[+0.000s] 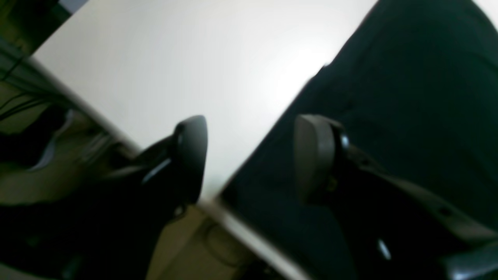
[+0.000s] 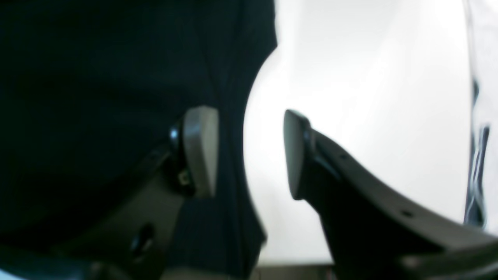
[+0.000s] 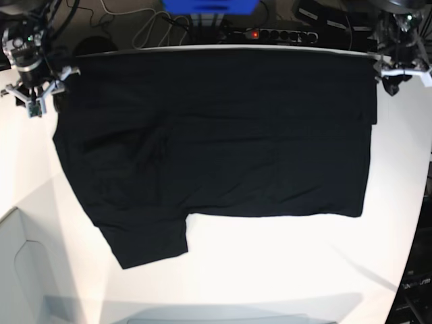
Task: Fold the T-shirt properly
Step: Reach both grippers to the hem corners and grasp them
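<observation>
Black, limp cotton: the T-shirt (image 3: 223, 142) sprawls along the table's (image 3: 283, 270) far edge, both grippers (image 1: 249, 155) (image 2: 249, 151) released, apparently empty; corners offer the surest hold.

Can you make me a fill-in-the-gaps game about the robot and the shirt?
1. The T-shirt spread on the table is plain ____ in colour.
2. The table under it is ____.
3. The left tool has its jaws ____, with nothing between them.
4. One sleeve pokes out toward the ____ edge of the base view.

Missing words: black; white; open; bottom
</observation>
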### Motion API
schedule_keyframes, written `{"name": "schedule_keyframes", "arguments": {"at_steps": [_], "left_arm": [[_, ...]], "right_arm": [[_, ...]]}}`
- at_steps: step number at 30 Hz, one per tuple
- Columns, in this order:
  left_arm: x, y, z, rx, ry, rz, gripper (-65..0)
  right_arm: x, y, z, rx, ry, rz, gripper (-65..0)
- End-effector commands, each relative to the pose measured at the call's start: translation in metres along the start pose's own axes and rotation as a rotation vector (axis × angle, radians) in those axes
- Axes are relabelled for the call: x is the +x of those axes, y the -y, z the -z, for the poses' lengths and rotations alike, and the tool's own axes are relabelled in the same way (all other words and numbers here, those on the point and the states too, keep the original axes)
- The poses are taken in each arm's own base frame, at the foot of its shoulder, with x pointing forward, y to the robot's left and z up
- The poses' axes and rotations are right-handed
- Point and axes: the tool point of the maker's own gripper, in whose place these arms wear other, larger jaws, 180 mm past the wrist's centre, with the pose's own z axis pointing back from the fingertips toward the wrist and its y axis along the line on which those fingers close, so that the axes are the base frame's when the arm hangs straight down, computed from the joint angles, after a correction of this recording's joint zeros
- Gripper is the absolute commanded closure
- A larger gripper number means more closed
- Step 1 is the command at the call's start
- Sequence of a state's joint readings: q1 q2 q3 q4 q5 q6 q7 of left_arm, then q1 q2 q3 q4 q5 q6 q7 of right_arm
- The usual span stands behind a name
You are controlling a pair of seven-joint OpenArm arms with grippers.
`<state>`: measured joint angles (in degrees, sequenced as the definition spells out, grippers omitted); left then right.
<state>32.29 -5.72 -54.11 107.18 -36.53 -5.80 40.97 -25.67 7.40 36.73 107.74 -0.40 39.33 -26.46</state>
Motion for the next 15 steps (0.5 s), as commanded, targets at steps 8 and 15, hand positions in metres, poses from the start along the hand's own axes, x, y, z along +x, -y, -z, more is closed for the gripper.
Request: {"name": "schedule_keyframes", "arguments": {"at_steps": [8,15], "left_arm": [[0.064,0.041,0.019,-0.083,0.193,-0.043,-34.7],[0.107,0.092,0.051,-0.093,0.282,0.065,-34.8]], "right_arm": [[0.118,0.026,0.045,-0.041,0.206,0.017,-31.5],[0.168,0.026,0.117,0.047,0.171,0.104,-33.1]]}}
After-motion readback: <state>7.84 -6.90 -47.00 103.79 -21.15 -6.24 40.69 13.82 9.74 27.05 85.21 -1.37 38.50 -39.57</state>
